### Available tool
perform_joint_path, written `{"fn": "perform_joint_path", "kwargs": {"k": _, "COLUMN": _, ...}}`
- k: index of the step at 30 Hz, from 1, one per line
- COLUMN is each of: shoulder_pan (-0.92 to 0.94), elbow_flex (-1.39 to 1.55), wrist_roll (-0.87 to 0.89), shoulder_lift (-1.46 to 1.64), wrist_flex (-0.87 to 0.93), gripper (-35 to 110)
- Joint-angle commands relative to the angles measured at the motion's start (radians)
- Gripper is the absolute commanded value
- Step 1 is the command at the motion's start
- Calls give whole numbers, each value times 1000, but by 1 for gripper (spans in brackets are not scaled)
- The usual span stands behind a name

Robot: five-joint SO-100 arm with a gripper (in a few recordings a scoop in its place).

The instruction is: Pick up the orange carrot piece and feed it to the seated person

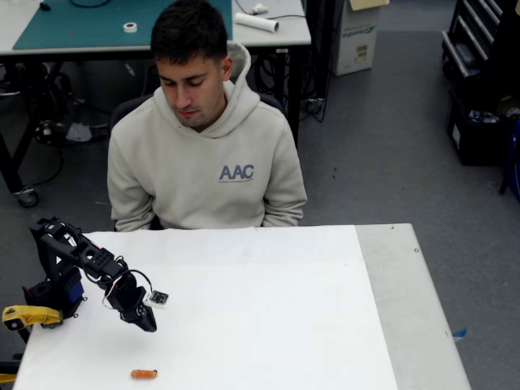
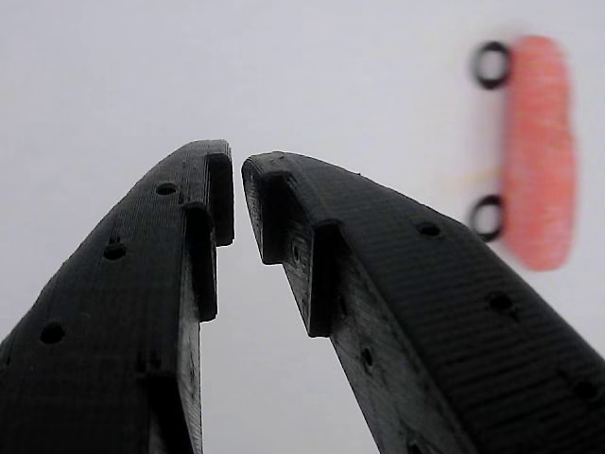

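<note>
The orange carrot piece (image 1: 144, 374) lies on the white table (image 1: 268, 309) near its front edge. My black gripper (image 1: 149, 325) hangs a little above and behind it, pointing down. In the wrist view the carrot piece (image 2: 539, 151) is blurred at the upper right, to the right of my fingertips, with two small black rings on its left side. The gripper (image 2: 236, 175) is shut, with only a thin slit between the tips and nothing in it. The seated person (image 1: 203, 154), in a beige hoodie, sits behind the table's far edge, looking down.
A yellow handle-shaped tool (image 1: 28, 315) lies at the table's left edge beside the arm's base (image 1: 53, 292). A bare grey strip (image 1: 406, 309) runs along the table's right side. Behind the person stands a desk (image 1: 97, 24) with a green mat.
</note>
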Motion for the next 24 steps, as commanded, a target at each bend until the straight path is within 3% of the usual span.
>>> {"fn": "perform_joint_path", "kwargs": {"k": 1, "shoulder_pan": 74, "elbow_flex": -135, "wrist_roll": -72, "shoulder_lift": -23, "wrist_flex": -2, "gripper": -2}}
{"fn": "perform_joint_path", "kwargs": {"k": 24, "shoulder_pan": 173, "elbow_flex": -253, "wrist_roll": -156, "shoulder_lift": -141, "wrist_flex": -2, "gripper": -1}}
